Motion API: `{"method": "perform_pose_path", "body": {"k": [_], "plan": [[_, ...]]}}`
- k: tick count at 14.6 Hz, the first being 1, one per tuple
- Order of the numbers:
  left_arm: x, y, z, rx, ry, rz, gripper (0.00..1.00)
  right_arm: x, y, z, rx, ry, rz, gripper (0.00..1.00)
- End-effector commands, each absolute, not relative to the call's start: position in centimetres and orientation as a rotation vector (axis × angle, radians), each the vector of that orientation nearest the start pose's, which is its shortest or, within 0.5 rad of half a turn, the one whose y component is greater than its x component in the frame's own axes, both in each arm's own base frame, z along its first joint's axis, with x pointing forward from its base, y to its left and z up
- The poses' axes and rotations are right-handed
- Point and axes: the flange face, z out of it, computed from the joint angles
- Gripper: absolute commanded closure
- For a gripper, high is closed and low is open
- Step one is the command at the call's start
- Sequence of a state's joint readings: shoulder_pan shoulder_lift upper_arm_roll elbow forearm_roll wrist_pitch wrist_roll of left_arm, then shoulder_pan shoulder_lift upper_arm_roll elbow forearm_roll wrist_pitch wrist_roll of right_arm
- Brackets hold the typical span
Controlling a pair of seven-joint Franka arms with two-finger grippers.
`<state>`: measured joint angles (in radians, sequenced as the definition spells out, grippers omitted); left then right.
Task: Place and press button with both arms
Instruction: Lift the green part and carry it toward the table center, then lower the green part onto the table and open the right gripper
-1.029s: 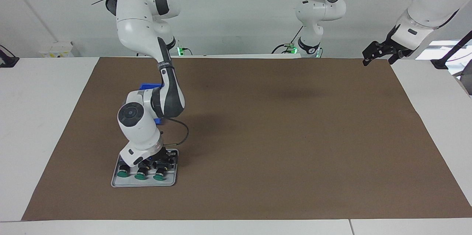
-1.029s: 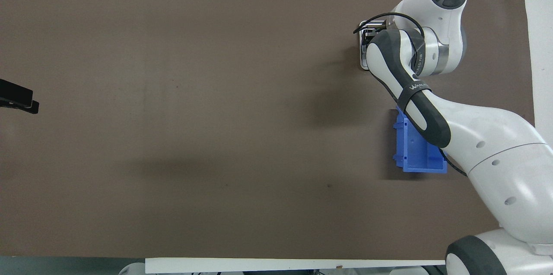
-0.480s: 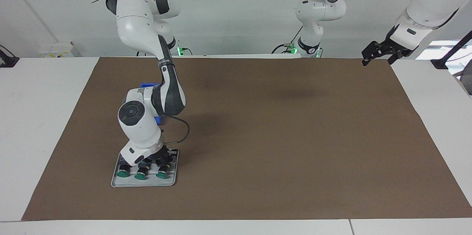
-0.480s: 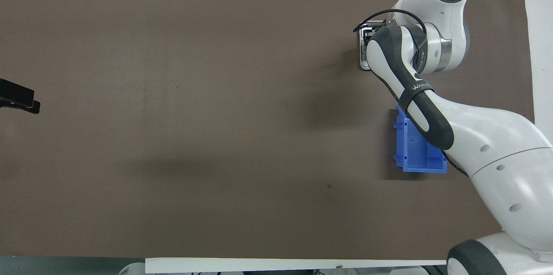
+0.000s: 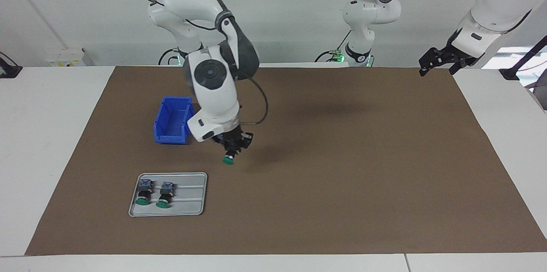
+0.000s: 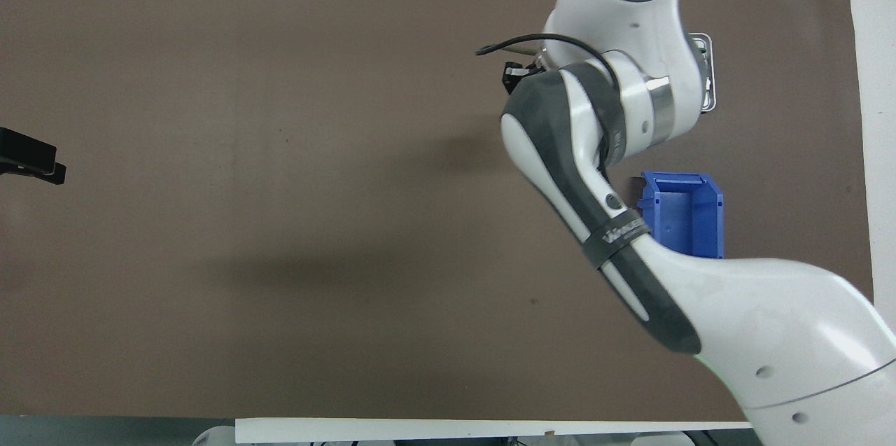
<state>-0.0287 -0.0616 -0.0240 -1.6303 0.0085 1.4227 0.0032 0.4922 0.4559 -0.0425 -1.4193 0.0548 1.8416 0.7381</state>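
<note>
My right gripper is shut on a button, which hangs with its green cap pointing down, in the air over the bare brown mat, nearer the table's middle than the blue bin and the tray. Two more buttons lie side by side on the grey tray, toward the right arm's end of the table. In the overhead view the right arm covers the held button and most of the tray. The left gripper waits open and empty, raised over the middle of the mat's edge at the left arm's end, and appears as the left gripper at the overhead view's edge.
A blue open bin stands on the mat, nearer to the robots than the tray. The brown mat covers most of the white table.
The right gripper closed on the third button on the tray, then lifted it off and carried it up toward the table's middle. The bin is now uncovered. The left arm has not moved.
</note>
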Motion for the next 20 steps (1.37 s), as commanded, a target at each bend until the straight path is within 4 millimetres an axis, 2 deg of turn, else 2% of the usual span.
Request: {"method": "perform_pose_path", "body": {"k": [1, 2, 4, 5, 8, 10, 12, 14, 17, 18, 20], "plan": [[51.3, -2.6, 62.1, -3.109, 0.081, 0.209, 0.00, 58.2, 36.3, 42.8, -3.059, 0.729, 0.087, 1.00], [51.3, -2.6, 62.1, -3.109, 0.081, 0.209, 0.00, 57.4, 37.4, 42.7, -3.021, 0.879, 0.096, 1.00], [51.3, -2.6, 62.1, -3.109, 0.079, 0.209, 0.00, 55.8, 39.8, 42.7, -2.970, 1.007, 0.116, 1.00], [51.3, -2.6, 62.1, -3.109, 0.079, 0.209, 0.00, 55.6, 40.1, 42.5, -2.942, 1.086, 0.121, 1.00], [51.3, -2.6, 62.1, -3.109, 0.081, 0.209, 0.00, 55.7, 40.4, 42.6, -2.676, 1.551, 0.195, 0.98], [51.3, -2.5, 62.1, -3.109, 0.081, 0.209, 0.00, 56.3, 40.4, 41.6, -2.494, 1.831, 0.220, 0.98], [51.3, -2.4, 62.1, -3.109, 0.076, 0.209, 0.00, 56.3, 41.6, 39.2, -2.350, 2.027, 0.201, 0.98], [51.3, -2.4, 62.1, -3.109, 0.074, 0.212, 0.00, 56.5, 41.9, 37.5, -2.312, 2.101, 0.204, 0.98], [51.3, -2.2, 62.0, -3.109, 0.069, 0.214, 0.00, 55.8, 43.5, 37.1, -2.231, 2.138, 0.189, 0.97], [51.3, -2.2, 62.0, -3.109, 0.069, 0.212, 0.00, 55.4, 44.1, 36.1, -2.193, 2.183, 0.185, 0.97], [51.3, -2.2, 62.0, -3.109, 0.069, 0.212, 0.00, 54.1, 46.7, 32.9, -2.186, 2.225, 0.128, 0.97]]}}
